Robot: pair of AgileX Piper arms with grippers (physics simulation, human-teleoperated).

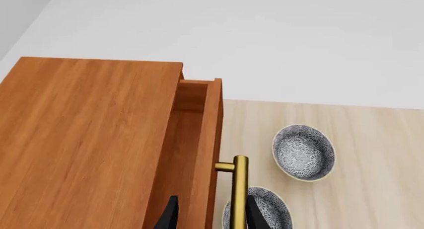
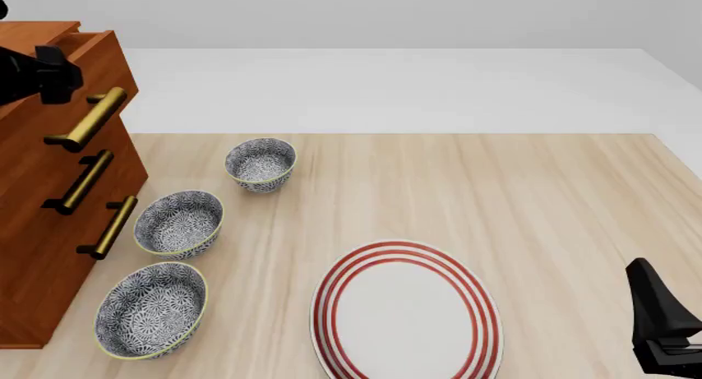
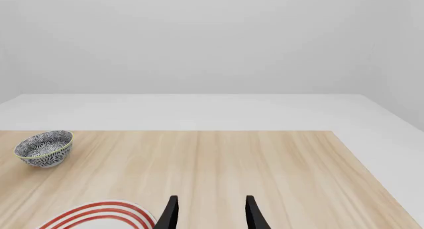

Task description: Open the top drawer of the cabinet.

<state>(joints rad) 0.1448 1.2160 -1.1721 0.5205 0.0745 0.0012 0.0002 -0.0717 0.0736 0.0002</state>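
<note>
The reddish-brown cabinet [image 2: 44, 231] stands at the table's left edge, and its top also shows in the left wrist view [image 1: 86, 139]. Its top drawer [image 2: 104, 67] is pulled out a little, so a gap of its inside [image 1: 195, 119] shows. My left gripper [image 2: 44, 75] is at the drawer's top front edge. In the left wrist view, the left gripper [image 1: 212, 216] is open, with the brass bar handle [image 1: 240, 189] and the drawer front between its fingers. My right gripper [image 2: 658, 313] is open and empty at the table's near right corner, far from the cabinet.
Two lower drawers with brass handles [image 2: 85, 182] are shut. Three patterned bowls [image 2: 261, 164] [image 2: 179, 223] [image 2: 151, 309] sit in a row just right of the cabinet. A red-ringed white plate [image 2: 406, 309] lies at the front middle.
</note>
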